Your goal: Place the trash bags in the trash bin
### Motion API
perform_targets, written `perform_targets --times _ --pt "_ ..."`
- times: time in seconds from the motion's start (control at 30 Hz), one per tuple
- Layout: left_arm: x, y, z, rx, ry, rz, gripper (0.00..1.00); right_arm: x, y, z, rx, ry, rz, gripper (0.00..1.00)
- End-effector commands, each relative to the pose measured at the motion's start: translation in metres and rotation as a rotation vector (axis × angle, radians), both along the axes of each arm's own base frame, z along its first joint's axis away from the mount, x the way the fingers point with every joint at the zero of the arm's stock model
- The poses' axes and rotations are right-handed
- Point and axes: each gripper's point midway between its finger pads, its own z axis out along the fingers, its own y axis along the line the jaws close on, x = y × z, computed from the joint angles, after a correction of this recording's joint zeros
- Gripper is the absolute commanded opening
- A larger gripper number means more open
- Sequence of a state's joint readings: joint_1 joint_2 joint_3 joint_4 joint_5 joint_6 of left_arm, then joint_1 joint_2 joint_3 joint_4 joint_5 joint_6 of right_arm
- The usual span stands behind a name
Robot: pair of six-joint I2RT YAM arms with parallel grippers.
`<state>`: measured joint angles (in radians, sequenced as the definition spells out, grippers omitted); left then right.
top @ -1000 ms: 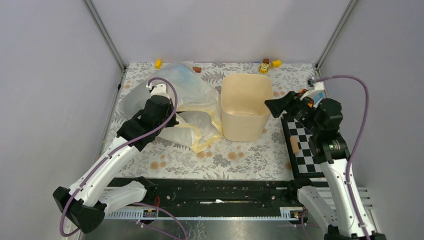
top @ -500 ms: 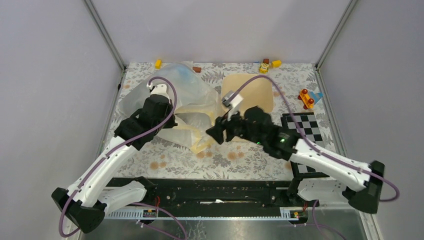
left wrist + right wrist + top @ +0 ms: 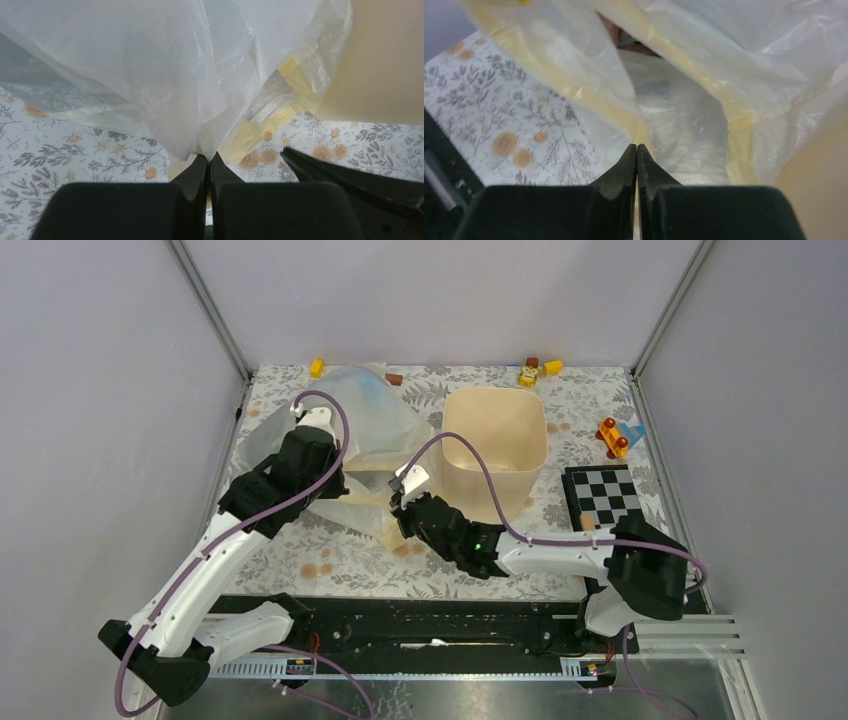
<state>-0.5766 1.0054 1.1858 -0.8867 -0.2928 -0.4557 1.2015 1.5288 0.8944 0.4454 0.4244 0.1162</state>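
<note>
Thin, crinkly plastic, the trash bags (image 3: 385, 425) lay heaped just beside the bin (image 3: 510, 495), looking light, limp and slippery, best pinched at a gathered fold. The left gripper (image 3: 209, 158) was clamped on clear film. The right gripper (image 3: 637, 148) sat pinched together, seemingly on a yellow hem.

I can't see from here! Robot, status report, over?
Left gripper shut on trash bags. Right gripper shut on their yellow edge. Trash bin empty; right arm's cable loops over it.
</note>
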Motion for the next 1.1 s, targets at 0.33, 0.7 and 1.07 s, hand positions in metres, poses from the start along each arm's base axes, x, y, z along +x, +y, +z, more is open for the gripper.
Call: perform_targets --times 0.33,0.7,1.07 --pt "-0.017 0.015 0.05 -0.044 -0.086 0.006 0.0 0.029 0.058 -0.028 0.1 -0.049 -0.028 0.0" --pt "-0.008 0.018 0.068 -0.037 -0.13 0.013 0.0 0.02 0.127 -0.062 0.139 -0.02 0.11 0.04" --pt "-0.016 0.021 0.077 -0.04 -0.146 -0.004 0.0 0.074 0.109 -0.039 0.254 -0.127 -0.042 0.24"
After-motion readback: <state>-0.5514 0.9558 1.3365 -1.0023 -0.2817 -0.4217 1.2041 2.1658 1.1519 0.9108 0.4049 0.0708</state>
